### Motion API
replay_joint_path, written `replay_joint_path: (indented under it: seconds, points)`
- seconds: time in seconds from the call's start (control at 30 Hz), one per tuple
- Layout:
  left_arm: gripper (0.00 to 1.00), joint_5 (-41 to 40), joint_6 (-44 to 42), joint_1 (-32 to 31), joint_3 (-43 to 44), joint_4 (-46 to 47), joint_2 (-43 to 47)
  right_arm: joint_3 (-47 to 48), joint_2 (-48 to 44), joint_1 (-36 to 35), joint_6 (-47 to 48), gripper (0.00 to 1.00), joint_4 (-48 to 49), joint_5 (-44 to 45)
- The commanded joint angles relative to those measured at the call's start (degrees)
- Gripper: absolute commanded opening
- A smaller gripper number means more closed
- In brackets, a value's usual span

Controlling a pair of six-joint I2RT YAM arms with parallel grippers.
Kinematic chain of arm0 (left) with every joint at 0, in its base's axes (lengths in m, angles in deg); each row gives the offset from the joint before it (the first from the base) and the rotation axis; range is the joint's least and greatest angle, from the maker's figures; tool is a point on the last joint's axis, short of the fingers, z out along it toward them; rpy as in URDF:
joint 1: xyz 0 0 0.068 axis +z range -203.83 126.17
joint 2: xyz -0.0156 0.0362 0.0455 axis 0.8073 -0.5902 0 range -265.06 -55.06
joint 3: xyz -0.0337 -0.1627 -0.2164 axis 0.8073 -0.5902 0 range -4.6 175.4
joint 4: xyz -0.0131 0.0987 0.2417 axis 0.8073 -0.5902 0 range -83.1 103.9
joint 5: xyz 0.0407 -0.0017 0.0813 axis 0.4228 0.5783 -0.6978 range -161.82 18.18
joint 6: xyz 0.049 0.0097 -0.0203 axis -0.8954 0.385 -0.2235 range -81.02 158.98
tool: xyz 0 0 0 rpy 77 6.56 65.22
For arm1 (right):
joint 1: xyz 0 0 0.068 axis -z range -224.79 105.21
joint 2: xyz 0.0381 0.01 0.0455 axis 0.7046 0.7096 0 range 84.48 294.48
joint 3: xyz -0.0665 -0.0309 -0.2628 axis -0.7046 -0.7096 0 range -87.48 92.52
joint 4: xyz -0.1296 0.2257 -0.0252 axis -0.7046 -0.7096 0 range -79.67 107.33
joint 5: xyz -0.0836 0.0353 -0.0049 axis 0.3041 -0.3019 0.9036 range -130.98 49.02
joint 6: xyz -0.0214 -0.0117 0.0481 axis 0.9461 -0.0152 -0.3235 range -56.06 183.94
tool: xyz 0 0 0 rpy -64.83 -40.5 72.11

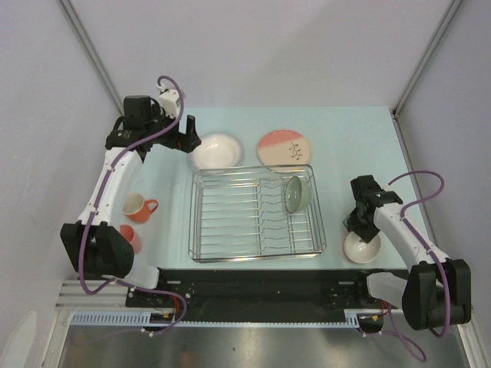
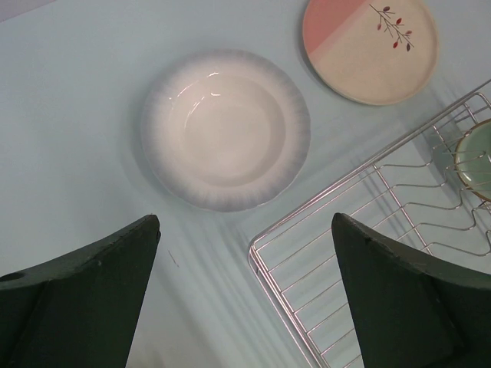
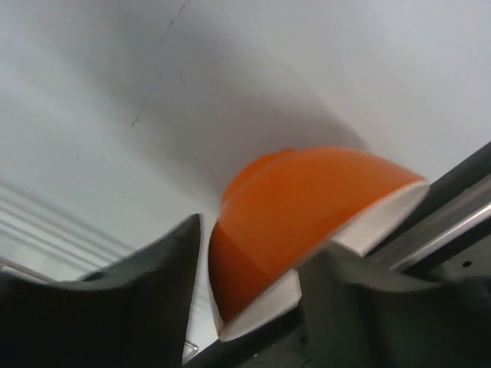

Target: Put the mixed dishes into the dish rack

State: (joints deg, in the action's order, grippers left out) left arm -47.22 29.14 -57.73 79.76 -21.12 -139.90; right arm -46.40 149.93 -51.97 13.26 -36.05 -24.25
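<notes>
While clamped, right gripper (image 1: 360, 228) (image 3: 257, 238) noted shut on rim of orange-outside white-inside bowl (image 1: 360, 247) (image 3: 307, 203), just right of dish rack (image 1: 253, 257) (image 2: 318, 201), near its near-right corner.
Saw, from wrist view, dark matte fingers (image 3: 115, 307) pinching the bowl's edge: smooth glossy orange dome uppermost, white inner rim showing below. Could not tell whether lifted clear of pale blue table (image 1: 345, 126). Found left gripper (image 1: 186, 135) (image 2: 245, 221) spread wide, holding nothing, hovering just left of white shallow bowl (image 1: 216, 150) (image 2: 226, 130): round, glossy, greyish fluted rim. Logged pink-and-cream plate with leaf mark (image 1: 287, 148) (image 2: 368, 46), flat and round, to its right, both beyond rack's far edge. Recorded sage green bowl (image 1: 298, 193) (image 2: 476, 157) standing on edge among chrome wire tines at rack's far right. Noted orange mug (image 1: 136, 207), handle pointing right, and small pink cup (image 1: 130, 238) left of rack, cup nearer.
</notes>
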Motion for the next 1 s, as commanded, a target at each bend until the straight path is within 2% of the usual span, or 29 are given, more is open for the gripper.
replay_joint_path:
  seconds: [0.0, 0.03, 0.1, 0.33, 0.53, 0.77, 0.8, 0.87, 0.9, 0.97]
  points:
    - [1.0, 0.53, -1.4, 0.74, -0.86, 1.1, 2.13, -0.39, 0.03, -0.38, -1.09, 0.32, 4.69, -1.44]
    - [1.0, 0.54, -1.23, 0.74, -0.95, 1.27, 2.05, -0.39, 0.46, -0.38, -1.27, 0.12, 5.13, -1.44]
    - [1.0, 0.97, -1.05, 0.74, -1.04, 1.28, 1.96, 0.05, 1.17, -0.47, -1.36, 0.0, 5.74, -1.18]
    - [1.0, 1.85, -0.44, 0.74, -1.91, 1.71, 1.61, 3.74, 5.03, -0.38, -0.92, 0.0, 11.45, -1.35]
    - [1.0, 3.08, 0.7, 0.74, -2.0, 2.33, 1.43, 13.48, 18.12, -0.38, 0.75, 0.0, 17.87, 0.41]
    - [1.0, 2.91, 0.79, 0.82, -1.83, 1.89, 0.99, 24.64, 32.71, -1.34, 3.04, 0.0, 23.06, -2.49]
    - [1.0, 2.74, 0.53, 0.74, -1.83, 1.8, 0.99, 25.53, 33.85, -1.52, 3.3, 0.02, 23.24, -3.02]
    - [1.0, 2.47, 0.44, 0.74, -1.65, 1.63, 1.16, 27.81, 37.11, -1.96, 4.44, 0.21, 24.02, -3.63]
    - [1.0, 2.3, 0.27, 0.74, -1.56, 1.54, 1.25, 28.44, 38.25, -2.05, 4.79, 0.27, 24.2, -4.51]
    - [1.0, 2.21, 0.18, 0.74, -1.39, 1.36, 1.17, 29.84, 40.45, -1.96, 5.67, 0.33, 24.38, -4.87]
